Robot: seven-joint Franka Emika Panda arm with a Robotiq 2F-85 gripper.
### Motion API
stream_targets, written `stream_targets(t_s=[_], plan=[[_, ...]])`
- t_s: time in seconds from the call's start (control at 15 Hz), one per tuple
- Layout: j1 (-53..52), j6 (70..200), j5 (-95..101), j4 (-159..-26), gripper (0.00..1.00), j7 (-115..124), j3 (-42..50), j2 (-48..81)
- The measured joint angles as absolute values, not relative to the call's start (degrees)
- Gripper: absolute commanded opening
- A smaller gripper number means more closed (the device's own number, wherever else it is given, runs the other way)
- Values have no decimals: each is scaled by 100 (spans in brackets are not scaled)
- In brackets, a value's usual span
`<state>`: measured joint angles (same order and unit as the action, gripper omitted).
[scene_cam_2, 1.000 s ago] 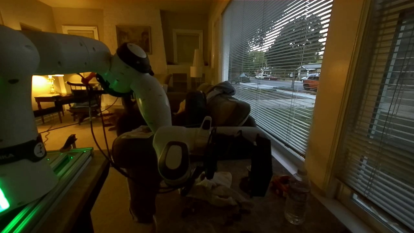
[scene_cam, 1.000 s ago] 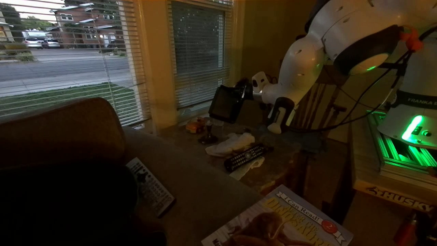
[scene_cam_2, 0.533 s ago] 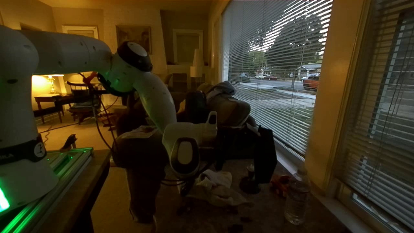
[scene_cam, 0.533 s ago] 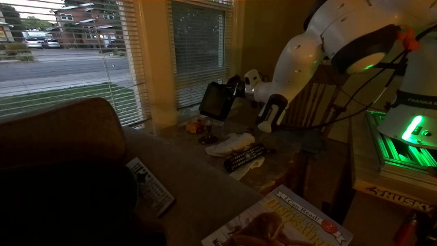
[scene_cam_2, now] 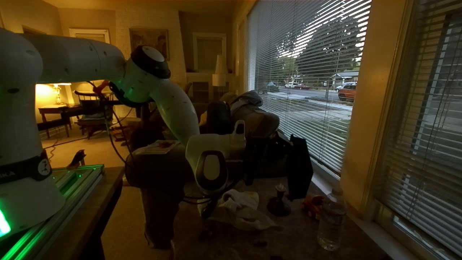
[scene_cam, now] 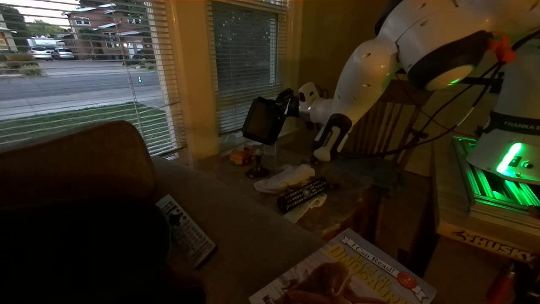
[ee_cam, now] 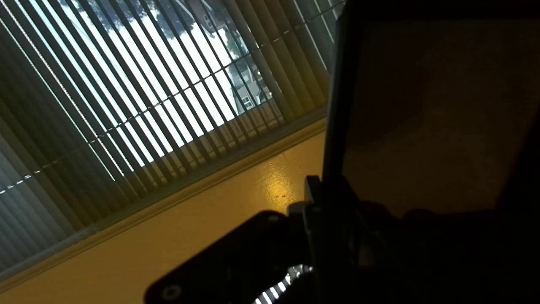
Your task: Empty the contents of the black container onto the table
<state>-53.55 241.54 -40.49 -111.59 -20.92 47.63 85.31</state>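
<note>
The black container (scene_cam: 265, 120) hangs in the air clear of the bench (scene_cam: 346, 196), higher than the white cloth (scene_cam: 287, 179) and off to its window (scene_cam_2: 310, 72) side; the pincer (scene_cam: 282, 103) is closed narrow on it, and the wrist view suggests a grip by 1 wall near an edge, probably because a thin wall is easy to pinch and leaves the mouth free for tipping; the container leans, which I take to serve the pouring, so that looks like the step in hand; a dim panel inside a dark frame is what shows of the face turned to an exterior view, and I cannot tell whether it is the mouth or the base; no contents can be made out, so how much is emptied is unknown; the height makes sense, since from the cloth towards the window come a dark stand (scene_cam_2: 279, 206) and then an orange toy (scene_cam_2: 313, 206), and a low swing could knock them; the clear bottle (scene_cam_2: 330, 227), well apart from the cloth, would probably topple easily too; the remote (scene_cam: 301, 194) lies just beside the cloth, perhaps because that spot is out of the way, and the cloth looks too rumpled to be meant for catching anything; if something is inside, a turn nearer the cloth should land it on the bench with less chance of hitting the stand.
</note>
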Motion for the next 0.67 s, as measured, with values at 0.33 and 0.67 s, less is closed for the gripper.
stream_targets(t_s=[0.33, 0.67], plan=[[-5434, 24155, -4160, -11035, 2, -2206, 5012, 8523], [-5499, 24155, -4246, -10917, 2, -2430, 5182, 8510]])
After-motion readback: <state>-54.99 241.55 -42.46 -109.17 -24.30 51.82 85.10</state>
